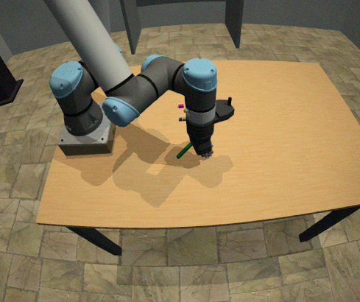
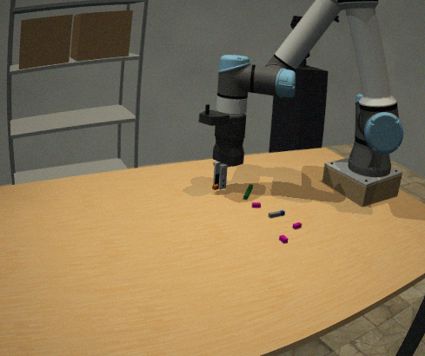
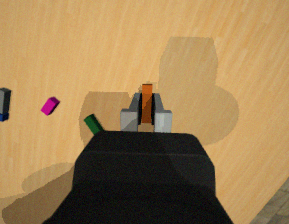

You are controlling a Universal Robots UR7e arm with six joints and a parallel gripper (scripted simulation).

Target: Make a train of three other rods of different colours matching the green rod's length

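A green rod lies just beside the claw, a magenta rod farther off, while it grasps the orange rod.

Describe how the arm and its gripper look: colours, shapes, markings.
The arm has a pale grey tube link, dark grey joint housings with round light-blue caps, and a square grey base block. A whitish ring tops the black gripper body, which ends in two grey block fingers. No cables or markings show.
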